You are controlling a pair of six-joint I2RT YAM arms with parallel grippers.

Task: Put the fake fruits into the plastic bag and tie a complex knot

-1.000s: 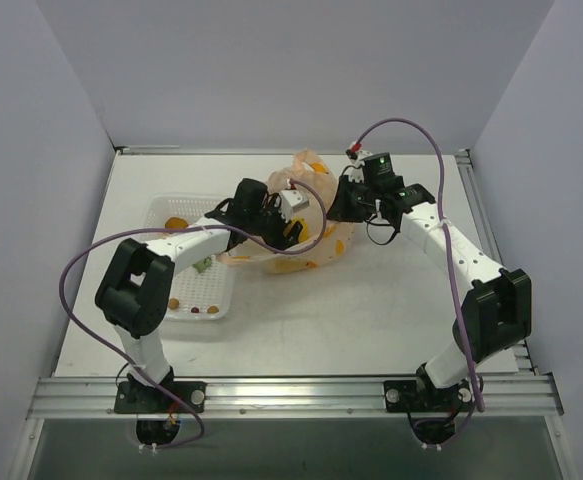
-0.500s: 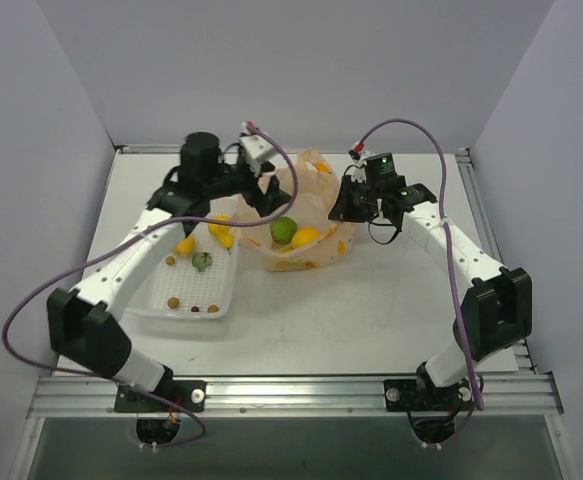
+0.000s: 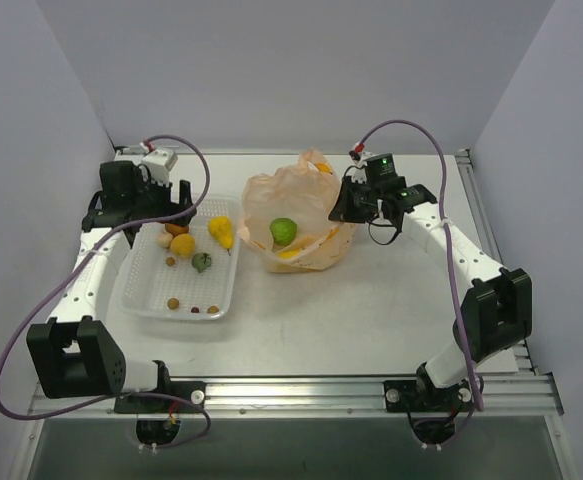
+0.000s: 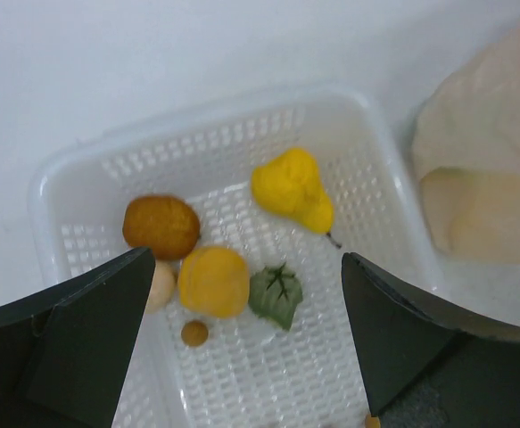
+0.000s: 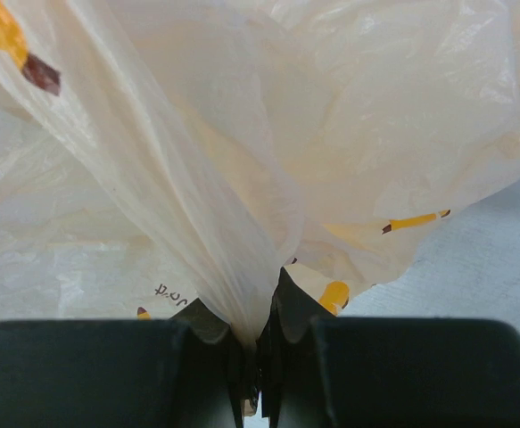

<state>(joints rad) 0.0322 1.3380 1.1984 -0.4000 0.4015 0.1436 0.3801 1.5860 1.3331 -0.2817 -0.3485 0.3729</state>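
Left arm: the left gripper (image 3: 176, 208) is released, jaws spread wide and holding nothing, and hangs over the far-left part of the tray.
Right arm: the right gripper (image 5: 258, 343) is clenched on a gathered fold of the bag's right-hand rim; the film fans out from between the closed jaws.
Bag: the thin translucent peach-orange plastic bag (image 3: 306, 190) sits mid-table toward the far edge, just beside the tray's right edge, with its mouth open upward.
In the bag: a green round toy fruit (image 3: 284, 230) lies in the open mouth. A yellow-orange shape (image 3: 293, 253) shows through the film on its near side; fruit or print, I cannot tell.
Tray: the white plastic mesh tray (image 4: 367, 169) lies on the left half of the table.
Fruit in the tray: a yellow pear-shaped toy fruit (image 4: 291, 187) lies near the far-right corner, a brown oval toy fruit (image 4: 160, 226) toward the far-left corner, and an orange-yellow round toy fruit (image 4: 213, 281) just beside the brown one on its near side.
Other bits in the tray: a dark-green leafy piece (image 4: 276, 294) lies against the orange-yellow round one, a pale beige ball (image 4: 161, 283) sits on its left, a small brown nut-like bit (image 4: 194, 333) is close by, and more brown bits (image 3: 196, 309) lie along the near edge.
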